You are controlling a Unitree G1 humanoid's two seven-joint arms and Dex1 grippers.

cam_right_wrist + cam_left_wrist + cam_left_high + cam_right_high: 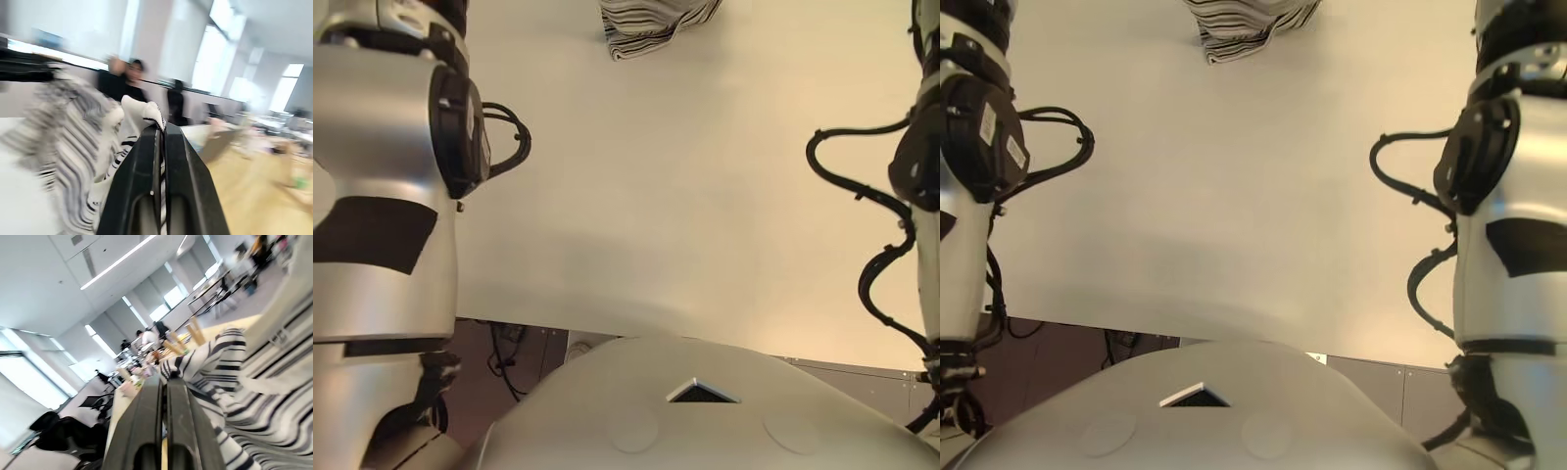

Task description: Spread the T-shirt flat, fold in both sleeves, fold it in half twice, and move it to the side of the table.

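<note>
At the far edge of the table (685,196), head views: striped T-shirt (651,24) bunched | left wrist view: left gripper (164,382) clenched on striped cloth | right wrist view: right gripper (160,128) pinching a shirt fold | step, judged: spreading flat, not yet done | next: draw both holds apart, lay cloth smooth.

Open-plan office: tall windows (164,309), ceiling strip light (117,262), long desks (211,284) (black chair (94,401) nearby)
</note>
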